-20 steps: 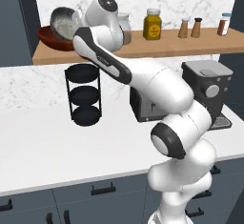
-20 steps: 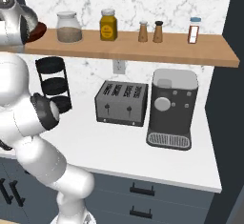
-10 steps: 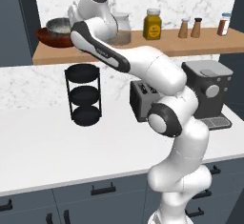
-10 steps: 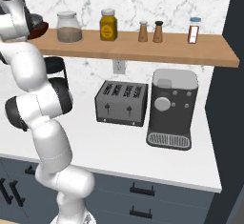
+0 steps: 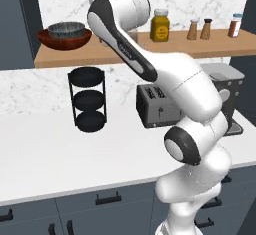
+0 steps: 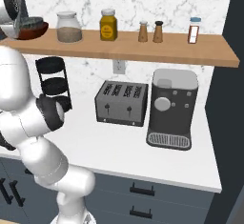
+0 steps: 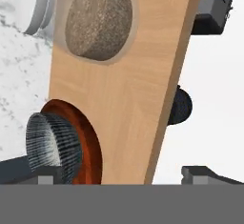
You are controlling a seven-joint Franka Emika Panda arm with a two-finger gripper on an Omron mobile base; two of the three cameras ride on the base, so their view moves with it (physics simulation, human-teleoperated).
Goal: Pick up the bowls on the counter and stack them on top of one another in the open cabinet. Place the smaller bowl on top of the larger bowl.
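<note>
The grey bowl [image 5: 66, 28] sits nested inside the red-brown bowl [image 5: 64, 39] on the wooden shelf [image 5: 150, 51], around 10 o'clock. The tool's [image 7: 119, 174] fingers are spread wide, holding nothing.

Readable text: none anywhere in these views.
Yellow jar [image 5: 160, 25] on the shelf: its label is a lighter yellow patch with tiny dark print, no letters to make out.
Blue-capped bottle [image 6: 193, 30] at the shelf's 3 o'clock end: pale label, too small to read.
Coffee machine [image 6: 171, 107]: round dial and small buttons, no markings legible.
Toaster [image 6: 120, 102]: levers on the front, no brand or numbers visible.
Arm [image 5: 150, 64]: white shells, no legible logo.
</note>
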